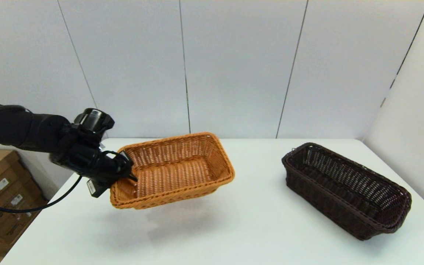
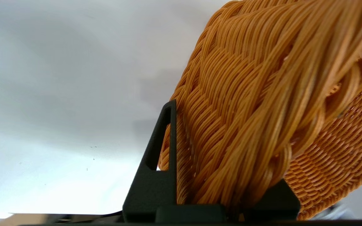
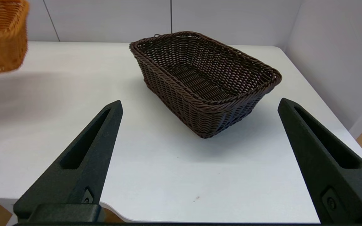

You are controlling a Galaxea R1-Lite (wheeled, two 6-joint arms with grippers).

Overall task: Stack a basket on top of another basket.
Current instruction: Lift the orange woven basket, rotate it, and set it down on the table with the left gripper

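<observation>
White table [image 1: 234,228] carries the dark brown basket [image 1: 346,189] on its right side, resting flat, untouched. Orange-tan basket [image 1: 173,171] is airborne over the table's left half, tilted, well apart from the brown one. Left gripper [image 1: 125,171] is clenched on its braided rim at the near-left end. Right gripper [image 3: 200,106] is parked off the near edge, fingers spread wide, empty. Step in hand looks like carrying. Next move likely calls for lowering, levelling, then setting down on the table beside the brown basket.

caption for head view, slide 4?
Left end effector lifts orange-tan woven wicker basket off white table; dark brown wicker basket sits right.
</observation>
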